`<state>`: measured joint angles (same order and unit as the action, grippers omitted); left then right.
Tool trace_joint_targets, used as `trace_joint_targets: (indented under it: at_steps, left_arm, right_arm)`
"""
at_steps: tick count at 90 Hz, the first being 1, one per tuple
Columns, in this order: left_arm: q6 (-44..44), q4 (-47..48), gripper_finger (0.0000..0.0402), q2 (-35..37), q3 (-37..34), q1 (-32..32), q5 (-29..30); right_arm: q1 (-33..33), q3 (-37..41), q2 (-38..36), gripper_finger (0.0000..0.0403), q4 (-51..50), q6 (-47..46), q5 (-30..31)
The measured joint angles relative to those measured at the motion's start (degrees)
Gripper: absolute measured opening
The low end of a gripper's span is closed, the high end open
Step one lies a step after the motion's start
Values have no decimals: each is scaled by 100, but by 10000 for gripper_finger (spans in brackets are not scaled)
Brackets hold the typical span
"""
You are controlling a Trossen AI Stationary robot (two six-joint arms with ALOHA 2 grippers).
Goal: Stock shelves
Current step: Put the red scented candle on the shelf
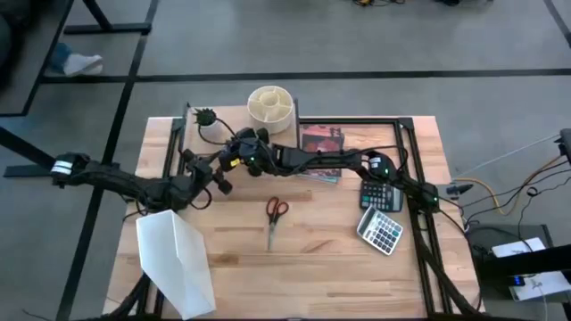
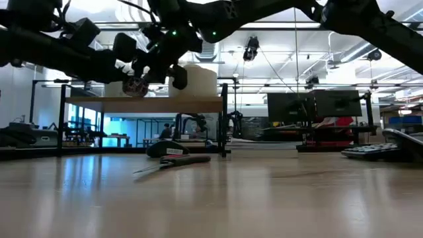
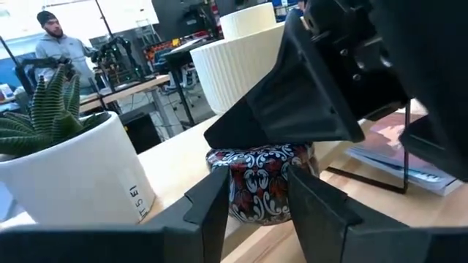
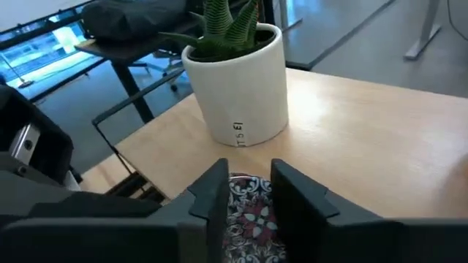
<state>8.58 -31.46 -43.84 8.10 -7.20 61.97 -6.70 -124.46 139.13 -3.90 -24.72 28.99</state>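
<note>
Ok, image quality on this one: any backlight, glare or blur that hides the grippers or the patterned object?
Low view: bright ceiling lights backlight the arms into silhouettes, and the near tabletop is blurred with sheen. Left wrist view: the right gripper's dark body fills the frame, yet the patterned object stays readable. Right wrist view: evenly lit, the potted plant sharp. High view: even lighting, the scissors clear.

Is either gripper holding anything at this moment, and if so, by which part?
The right gripper grips a small patterned cup by its rim over the shelf. The left gripper frames the cup's side; contact cannot be told.
</note>
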Motion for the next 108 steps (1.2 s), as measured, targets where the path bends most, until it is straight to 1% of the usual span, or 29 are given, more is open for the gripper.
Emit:
trace_joint_targets:
  at_steps: [24,43,68,89,108]
  left_arm:
    - [129,44,115,-6,-13,21,29]
    - [162,57,116,-6,-20,21,70]
    - [167,148,124,-10,-24,21,74]
    - [147,151,115,-10,-26,70,71]
    - [144,149,112,-10,-26,72,68]
  right_arm:
    - [11,0,-25,146,-55,319,27]
    - [9,2,-43,166,-76,481,61]
    - [3,13,-91,159,-116,939,45]
    - [-2,15,-155,149,-223,1277,40]
    - [-4,15,-211,158,-212,1833,52]
